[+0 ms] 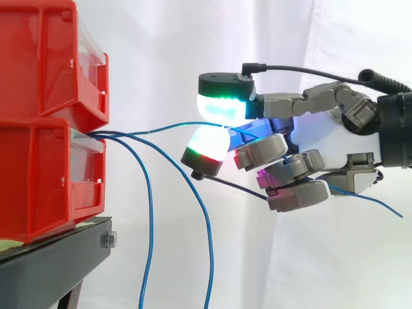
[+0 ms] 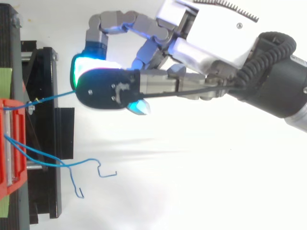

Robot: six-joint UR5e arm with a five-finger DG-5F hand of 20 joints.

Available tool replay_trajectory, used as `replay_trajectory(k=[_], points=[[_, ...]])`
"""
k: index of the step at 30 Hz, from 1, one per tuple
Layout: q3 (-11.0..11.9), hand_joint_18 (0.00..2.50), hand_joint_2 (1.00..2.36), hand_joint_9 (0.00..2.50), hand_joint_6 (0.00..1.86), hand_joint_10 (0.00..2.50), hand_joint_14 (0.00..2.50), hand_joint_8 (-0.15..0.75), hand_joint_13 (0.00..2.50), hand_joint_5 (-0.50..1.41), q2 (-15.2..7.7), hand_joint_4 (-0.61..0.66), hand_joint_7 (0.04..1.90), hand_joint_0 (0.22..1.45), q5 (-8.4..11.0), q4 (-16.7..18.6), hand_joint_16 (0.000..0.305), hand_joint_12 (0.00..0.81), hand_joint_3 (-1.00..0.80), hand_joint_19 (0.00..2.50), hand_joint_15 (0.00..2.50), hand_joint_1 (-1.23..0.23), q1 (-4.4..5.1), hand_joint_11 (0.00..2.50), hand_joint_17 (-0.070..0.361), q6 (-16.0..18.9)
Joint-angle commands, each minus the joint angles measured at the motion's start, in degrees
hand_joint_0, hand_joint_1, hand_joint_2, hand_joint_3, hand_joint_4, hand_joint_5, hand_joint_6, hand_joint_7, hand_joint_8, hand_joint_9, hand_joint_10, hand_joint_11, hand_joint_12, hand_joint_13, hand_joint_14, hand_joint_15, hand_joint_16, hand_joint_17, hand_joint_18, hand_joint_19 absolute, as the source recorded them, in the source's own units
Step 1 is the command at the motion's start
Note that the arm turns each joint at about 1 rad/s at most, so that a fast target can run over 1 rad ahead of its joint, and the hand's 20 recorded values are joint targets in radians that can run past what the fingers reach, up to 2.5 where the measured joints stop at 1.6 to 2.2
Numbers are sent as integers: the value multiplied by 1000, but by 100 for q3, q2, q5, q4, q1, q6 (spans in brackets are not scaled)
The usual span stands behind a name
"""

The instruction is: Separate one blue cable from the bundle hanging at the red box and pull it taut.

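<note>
clearly the separating step is done and the pulling step is in hand. the hand (image 1: 325, 138) is closed in a pinch on one blue cable (image 1: 168, 127): two glowing pads (image 1: 222, 106) meet on it, one above and one below, while the other fingers curl underneath it. that cable leaves the front edge of the lower red box (image 1: 38, 174), which sits on the black stand (image 1: 51, 267) with a second red box (image 1: 38, 58) stacked on it. from there it runs almost level through open air to the pinch, and its free tail droops out behind the palm. the other two blue cables (image 1: 207, 225) start at the same front edge and hang down past the stand's edge, well apart from the held one. the held stretch looks nearly straight but has a slight wave near the box, so i judge it not quite taut. the next move calls for drawing the hand straight away from the box, level with the cable's exit. the pinch must stay firm so the thin wire doesn't slide through the pads.
</note>
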Motion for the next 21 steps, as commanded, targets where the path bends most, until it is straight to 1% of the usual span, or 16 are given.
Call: replay_trajectory(k=[1, 4, 7, 10, 11, 13, 14, 16, 17, 18, 21], points=[[0, 1352, 1000, 1341, 590, 80, 1969, 283, 1136, -101, 0, 163, 1374, 569, 9, -7, 41, 334, -500, 1749, 1727, -476, 60, 2023, 91, 88], [0, 1363, 1000, 1332, 602, 108, 1991, 286, 1134, -104, 0, 167, 1358, 551, 18, -16, 41, 334, -500, 1745, 1705, -471, 77, 2021, 92, 132], [0, 1362, 1000, 1331, 631, 125, 2007, 279, 1136, -110, 0, 176, 1314, 552, 71, -16, 40, 342, -500, 1737, 1670, -501, 86, 1994, 91, 159], [0, 1350, 1000, 1326, 668, 113, 1981, 277, 1131, -115, 0, 163, 1275, 584, 80, -16, 39, 337, -500, 1747, 1703, -576, 86, 2019, 87, 159], [0, 1344, 1000, 1303, 679, 130, 1945, 273, 1126, -120, 0, 160, 1295, 599, 80, -16, 39, 333, -500, 1750, 1744, -645, 95, 2007, 87, 159], [0, 1341, 1001, 1293, 701, 136, 1946, 277, 1116, -128, 0, 156, 1283, 605, 80, -16, 39, 335, -491, 1754, 1738, -680, 95, 2007, 87, 159], [9, 1338, 1003, 1291, 735, 146, 1956, 278, 1114, -137, 0, 153, 1246, 616, 80, -33, 38, 335, -467, 1746, 1702, -699, 95, 2007, 85, 159], [0, 1337, 1007, 1282, 759, 190, 1953, 270, 1116, -145, 0, 152, 1264, 633, 80, -51, 38, 335, -418, 1745, 1706, -714, 95, 1994, 86, 167], [0, 1337, 1012, 1273, 803, 222, 1934, 278, 1121, -157, 0, 140, 1234, 633, 80, -51, 37, 336, -352, 1743, 1740, -720, 95, 1979, 84, 167], [0, 1335, 1017, 1269, 829, 235, 1945, 279, 1122, -162, 0, 130, 1250, 628, 80, -51, 37, 335, -282, 1743, 1712, -720, 104, 1986, 84, 167], [0, 1330, 1023, 1267, 861, 250, 1938, 289, 1121, -155, 0, 117, 1285, 607, 80, -33, 38, 335, -159, 1751, 1721, -729, 104, 1970, 86, 176]])
